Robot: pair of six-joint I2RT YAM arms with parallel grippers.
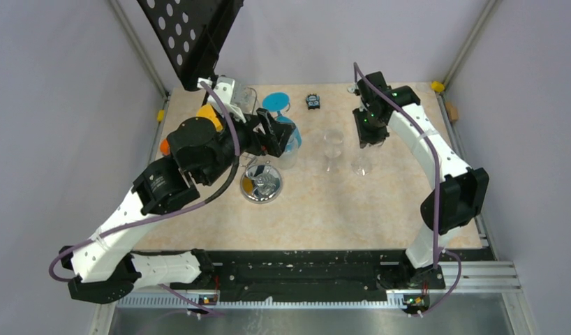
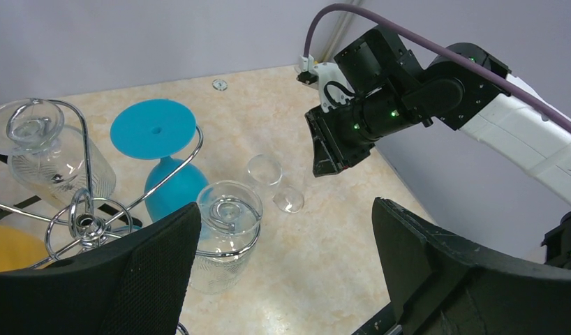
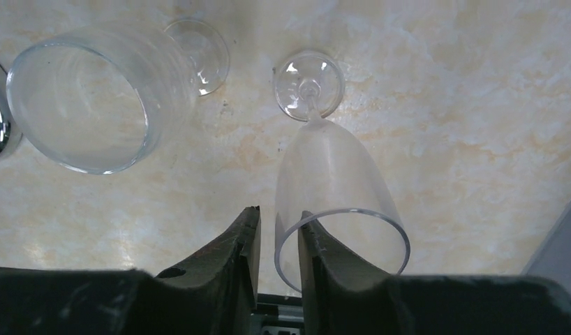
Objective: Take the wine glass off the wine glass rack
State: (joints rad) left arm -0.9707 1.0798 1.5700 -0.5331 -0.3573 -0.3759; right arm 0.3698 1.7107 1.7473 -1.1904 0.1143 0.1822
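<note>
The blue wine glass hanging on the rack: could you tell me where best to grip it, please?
Probably its bowl, from the outer side of the rack with the open left claw: it hangs upside down, flat foot resting over the wire arm.

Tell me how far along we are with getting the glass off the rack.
Done: a wine glass stands upright on the table beside another clear glass, both off the wine glass rack. In hand: the right gripper straddles its rim, jaws slightly apart. Left: back that gripper away. The left gripper sits open near the rack.
</note>
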